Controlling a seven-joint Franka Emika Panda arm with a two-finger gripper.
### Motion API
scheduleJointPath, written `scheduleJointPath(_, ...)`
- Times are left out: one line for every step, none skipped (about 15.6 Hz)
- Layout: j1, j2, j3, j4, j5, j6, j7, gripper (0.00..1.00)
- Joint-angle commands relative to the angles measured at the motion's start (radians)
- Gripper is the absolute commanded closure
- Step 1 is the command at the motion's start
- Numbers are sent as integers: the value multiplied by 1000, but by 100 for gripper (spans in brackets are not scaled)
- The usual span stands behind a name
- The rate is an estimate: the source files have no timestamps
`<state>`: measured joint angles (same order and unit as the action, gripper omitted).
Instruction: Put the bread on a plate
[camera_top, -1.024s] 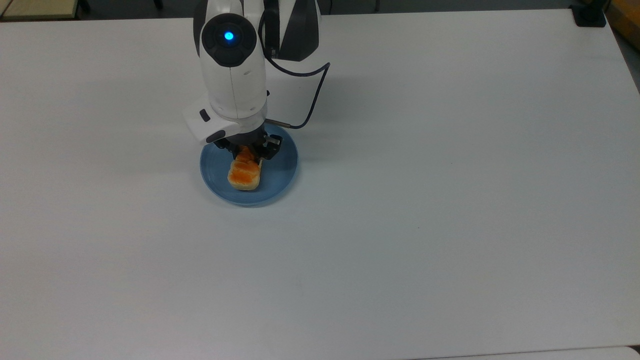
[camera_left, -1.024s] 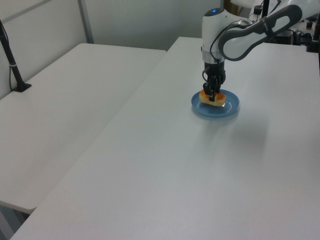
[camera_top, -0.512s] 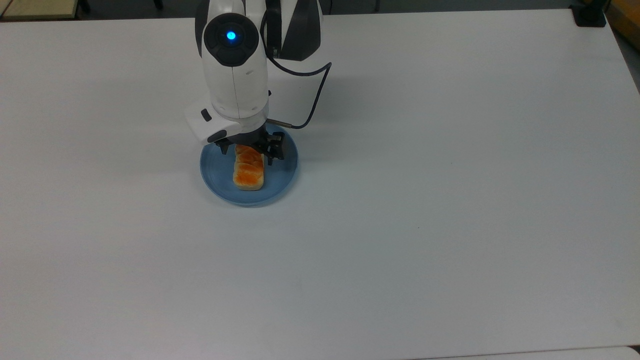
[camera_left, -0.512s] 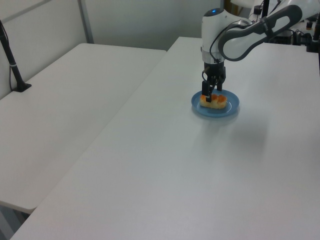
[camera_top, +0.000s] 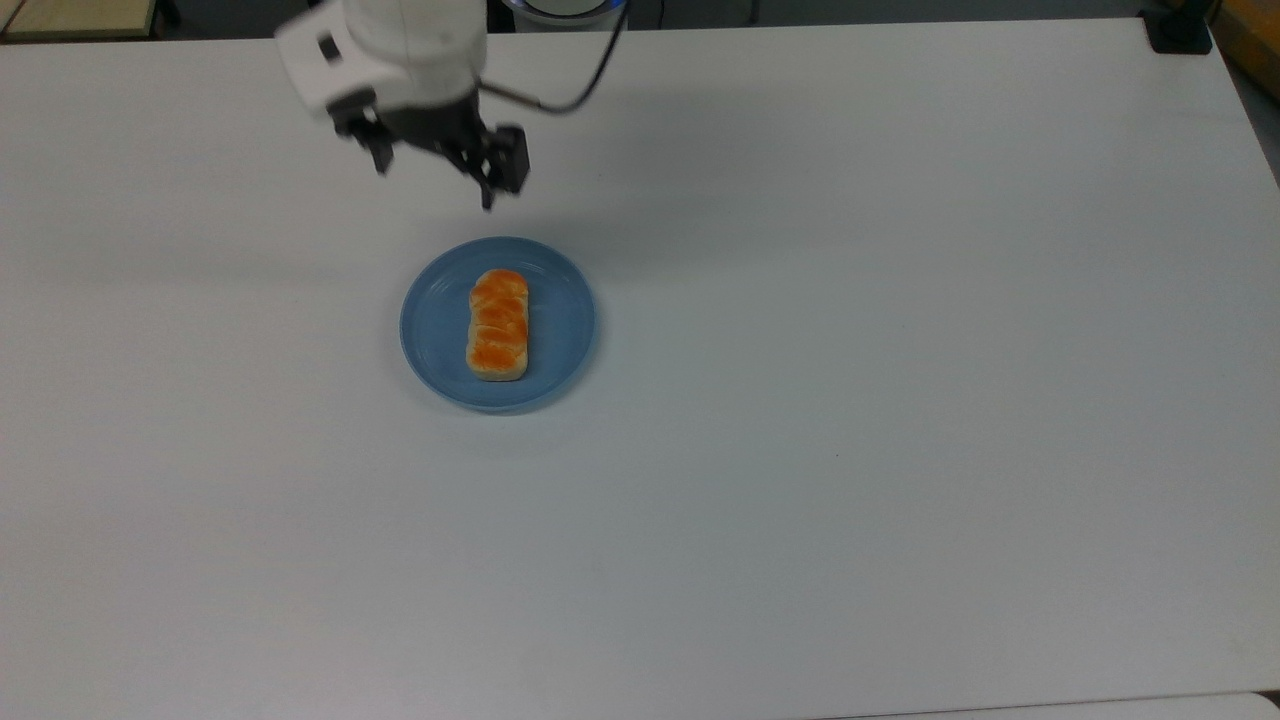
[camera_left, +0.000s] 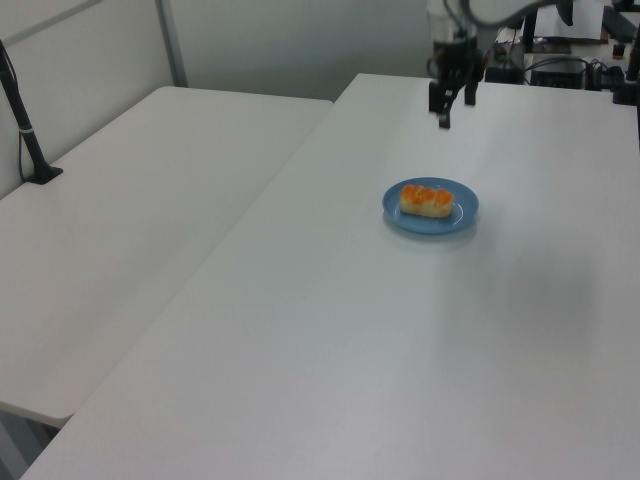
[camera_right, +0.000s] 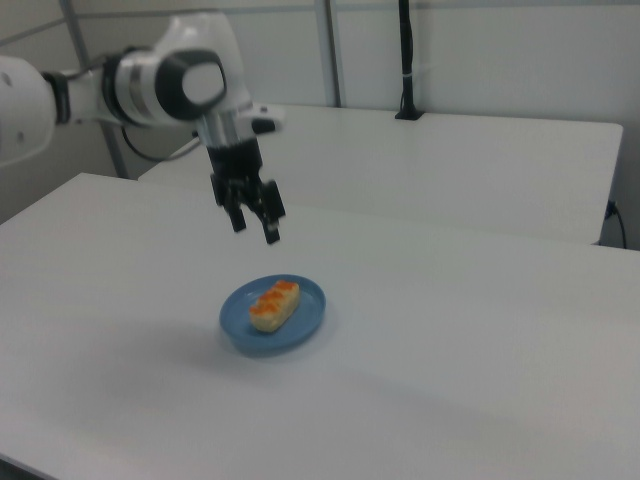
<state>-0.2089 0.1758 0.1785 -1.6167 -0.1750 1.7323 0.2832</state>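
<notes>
Well, the gripper hangs released and empty above the worktop, fingers pointing down, toward the far edge in the top view. Half a second ago it straddled the bread; it has since lifted clear. The bread lies flat mid-plate, its long axis running from far edge to near edge.

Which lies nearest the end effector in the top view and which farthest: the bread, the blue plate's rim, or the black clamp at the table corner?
1. Blue plate: its upper rim lies just below the open end effector.
2. Bread: lying lengthwise in the plate's middle, slightly farther.
3. Black clamp: at the table's corner, the top view's upper right, by far the farthest.
</notes>
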Motion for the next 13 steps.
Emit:
scheduleJointPath(-24, -79, -31, 93, 54, -126, -87, 0)
scheduleJointPath(-21, -119, -65, 87, 75, -146, -137, 0)
scheduleJointPath(-12, -154, -104, 83, 87, -164, -194, 0)
scheduleJointPath(6, -177, -143, 75, 95, -174, -249, 0)
scheduleJointPath(44, -191, -199, 74, 103, -172, -295, 0)
scheduleJointPath(102, -197, -268, 71, 106, -165, -327, 0)
scheduleJointPath(164, -203, -325, 67, 106, -157, -338, 0)
scheduleJointPath(205, -205, -368, 58, 107, -140, -340, 0)
scheduleJointPath(223, -203, -384, 51, 108, -110, -338, 0)
scheduleJointPath(221, -202, -386, 44, 111, -84, -340, 0)
scheduleJointPath(223, -197, -386, 40, 117, -62, -340, 0)
scheduleJointPath(224, -193, -384, 37, 123, -42, -338, 0)
scheduleJointPath(224, -190, -381, 29, 127, -36, -341, 0)
